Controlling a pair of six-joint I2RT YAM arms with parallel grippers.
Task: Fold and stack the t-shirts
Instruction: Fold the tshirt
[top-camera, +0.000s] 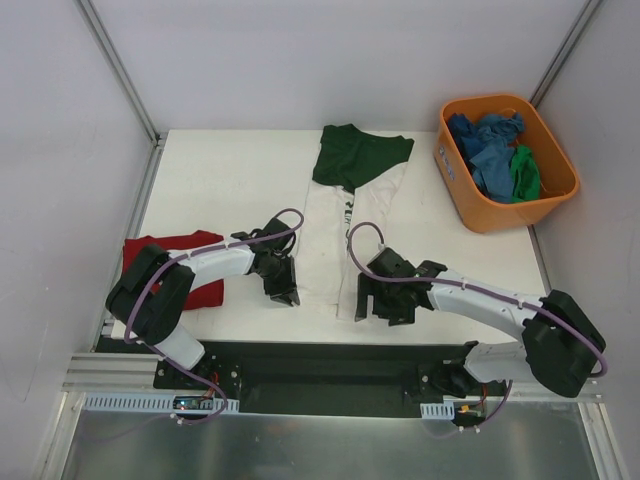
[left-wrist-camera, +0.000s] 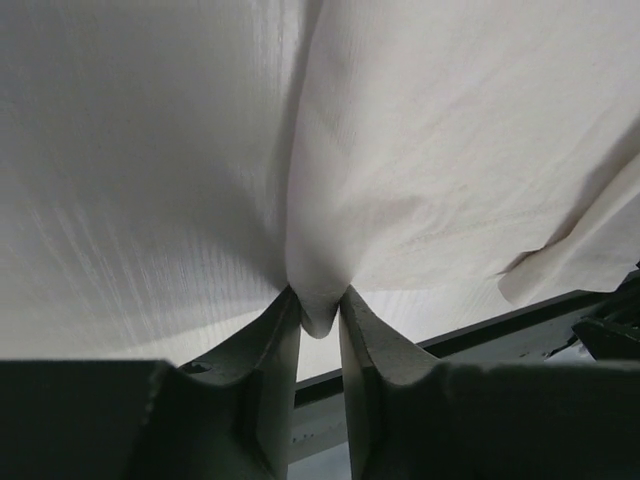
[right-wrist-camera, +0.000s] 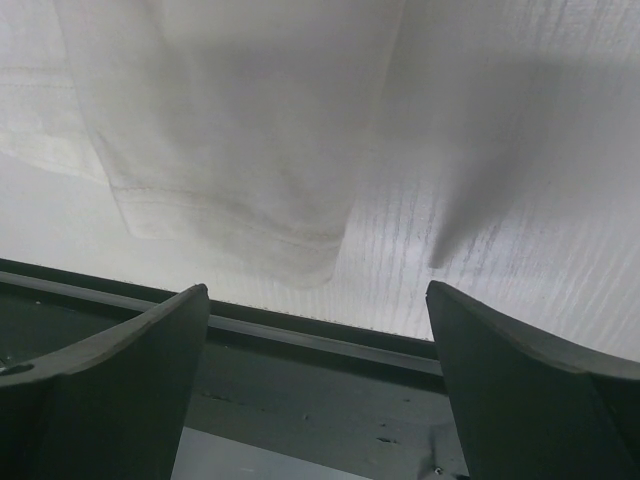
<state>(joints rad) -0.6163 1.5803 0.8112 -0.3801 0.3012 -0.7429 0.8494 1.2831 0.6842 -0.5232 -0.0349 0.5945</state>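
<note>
White-and-green t-shirt (top-camera: 335, 225) is laid down the middle of the table (top-camera: 220, 180) as a narrow lengthwise strip, green end towards the back and white hem at the near edge. A pinch of the white cloth at its near left corner is clamped between the fingers of the left gripper (left-wrist-camera: 318, 300). The right gripper (right-wrist-camera: 318, 292) is held with its jaws wide apart and nothing between them, just short of the near right hem corner. If the cloth is lifted from the left pinch alone, it is judged that the strip could be skewed or its side fold pulled open, since the right corner is not yet gripped. A thin pinch could also slip out under tension. Little room is left at the near side: the hem lies almost at the table edge, with the dark rail (top-camera: 330, 350) just beyond. Open surface is offered towards the back left. The dark red t-shirt (top-camera: 185, 240) lies folded at the left edge, partly under the left arm, and the orange tub (top-camera: 500, 218) holding the blue and green shirts (top-camera: 485, 150) stands well apart at the back right.
</note>
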